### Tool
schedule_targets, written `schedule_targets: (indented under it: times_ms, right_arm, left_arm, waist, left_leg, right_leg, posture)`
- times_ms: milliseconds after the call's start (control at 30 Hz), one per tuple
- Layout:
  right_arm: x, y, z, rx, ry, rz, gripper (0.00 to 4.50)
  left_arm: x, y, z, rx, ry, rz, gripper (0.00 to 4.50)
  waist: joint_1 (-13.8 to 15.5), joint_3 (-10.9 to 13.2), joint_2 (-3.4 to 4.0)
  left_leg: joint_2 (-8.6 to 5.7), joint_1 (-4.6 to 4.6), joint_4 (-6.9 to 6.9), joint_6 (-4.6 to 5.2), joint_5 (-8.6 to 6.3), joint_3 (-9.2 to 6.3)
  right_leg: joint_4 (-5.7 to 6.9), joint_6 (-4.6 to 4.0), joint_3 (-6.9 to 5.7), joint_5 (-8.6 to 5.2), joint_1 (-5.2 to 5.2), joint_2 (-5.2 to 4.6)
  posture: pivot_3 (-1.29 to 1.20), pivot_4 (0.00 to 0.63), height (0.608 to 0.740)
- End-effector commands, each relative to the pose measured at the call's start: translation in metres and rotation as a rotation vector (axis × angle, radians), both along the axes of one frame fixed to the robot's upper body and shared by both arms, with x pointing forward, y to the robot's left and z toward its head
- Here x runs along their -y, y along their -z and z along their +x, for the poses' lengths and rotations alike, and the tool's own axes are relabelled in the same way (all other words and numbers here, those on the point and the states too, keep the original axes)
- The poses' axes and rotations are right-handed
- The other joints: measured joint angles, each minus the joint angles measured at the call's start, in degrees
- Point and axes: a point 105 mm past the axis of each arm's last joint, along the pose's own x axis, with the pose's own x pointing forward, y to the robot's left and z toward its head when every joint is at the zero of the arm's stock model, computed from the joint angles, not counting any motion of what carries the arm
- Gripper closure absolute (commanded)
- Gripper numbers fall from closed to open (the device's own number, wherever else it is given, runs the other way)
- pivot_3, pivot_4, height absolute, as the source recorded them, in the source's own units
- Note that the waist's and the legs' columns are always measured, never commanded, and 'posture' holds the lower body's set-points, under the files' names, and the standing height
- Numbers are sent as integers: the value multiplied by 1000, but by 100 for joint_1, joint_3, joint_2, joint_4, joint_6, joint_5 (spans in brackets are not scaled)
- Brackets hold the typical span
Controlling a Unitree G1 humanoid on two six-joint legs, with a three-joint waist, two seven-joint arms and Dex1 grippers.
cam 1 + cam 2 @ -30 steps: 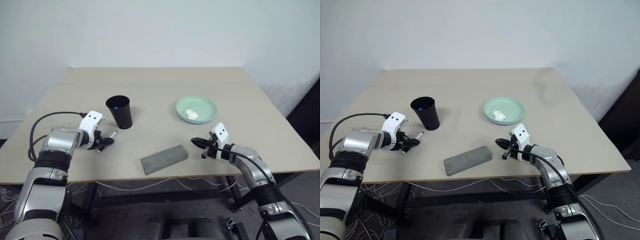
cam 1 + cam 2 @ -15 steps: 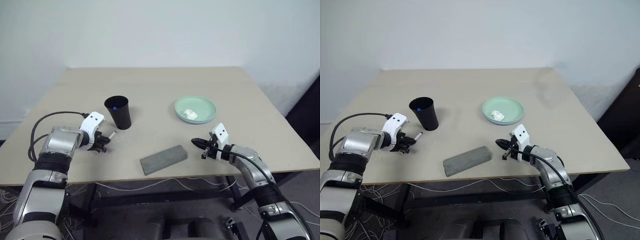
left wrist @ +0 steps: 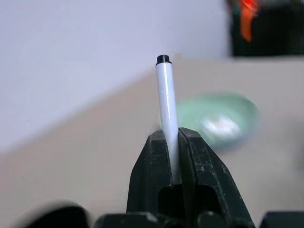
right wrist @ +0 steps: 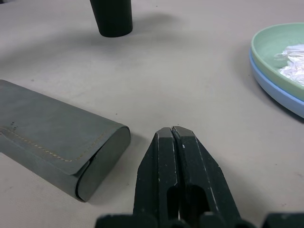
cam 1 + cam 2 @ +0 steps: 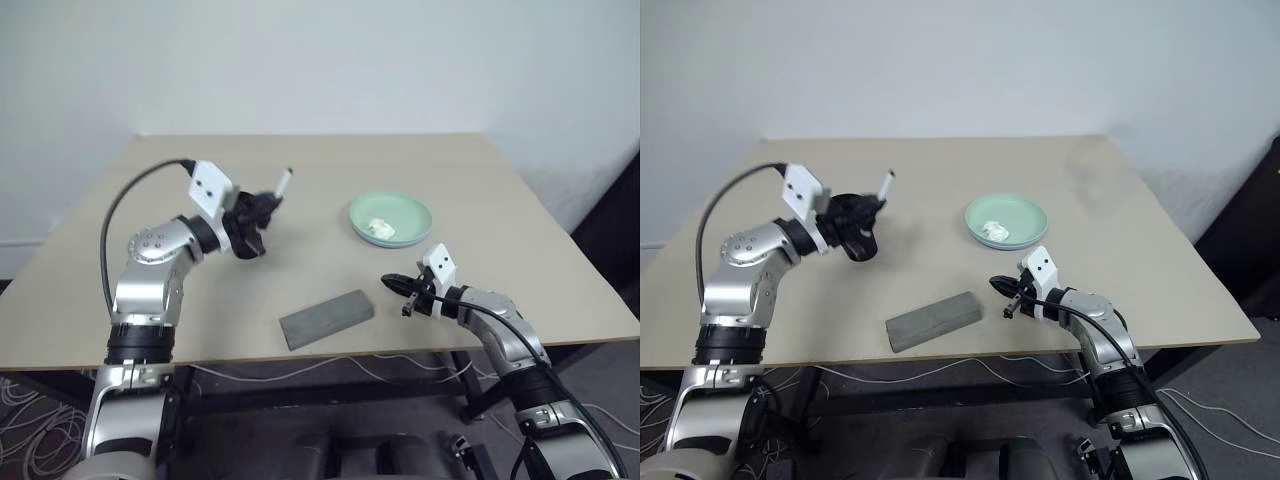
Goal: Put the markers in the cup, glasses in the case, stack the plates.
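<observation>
Lifted off the table [image 5: 330,160] since a second ago, the left gripper [image 5: 262,208] now hangs in the air in front of the cup [image 5: 859,243], its fingers [image 3: 154,161] clenched on a white marker [image 5: 284,183] that juts up and away from them. Most of the cup is hidden behind that gripper; its base shows in the right wrist view. Right of the cup sit the stacked plates [image 5: 391,219], mint green over light blue (a small white paper wad [image 5: 380,229] lies on top). The grey case [image 5: 327,319] lies closed, nearer the table's front edge than the cup. The right gripper [image 5: 404,292] has not moved, between case and plates, its fingers [image 4: 164,156] pressed together on nothing.
</observation>
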Motion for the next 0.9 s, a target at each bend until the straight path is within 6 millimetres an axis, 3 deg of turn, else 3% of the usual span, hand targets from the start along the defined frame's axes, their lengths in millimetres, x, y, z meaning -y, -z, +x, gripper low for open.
schedule_targets:
  times_ms: [33,167,333,633,900]
  right_arm:
    - [0,-17,6,63,2,12,4500]
    - [0,-16,7,63,1,12,4500]
    - [-1,-17,9,64,0,11,4500]
    - [1,-17,8,65,6,12,4500]
    - [1,-20,7,69,9,28,4500]
  left_arm:
    - [-19,-18,10,142,-140,20,4458]
    - [-41,-17,27,208,-307,-12,4458]
    - [-47,-14,38,265,-384,-16,4458]
    - [-39,5,53,212,-410,-56,4458]
    - [-30,8,58,187,-383,-70,4458]
  waist:
    - [4,0,0]
    - [13,-1,-2]
    - [72,-3,-8]
    - [143,-4,-10]
    - [142,-4,-10]
  left_leg:
    - [0,0,1,-6,4,1]
    - [-2,0,6,1,3,-1]
    - [-10,-3,18,18,0,-1]
    - [-12,-7,36,34,-8,0]
    - [-12,-8,41,37,-10,-1]
  right_leg:
    - [0,0,1,0,1,0]
    - [-2,1,-4,1,1,-1]
    - [-2,3,-8,1,5,-10]
    - [-2,9,-12,5,10,-11]
    - [0,10,-13,6,11,-11]
  posture:
    - [0,0,740]
    - [0,0,740]
    - [0,0,740]
    - [0,0,740]
    - [0,0,740]
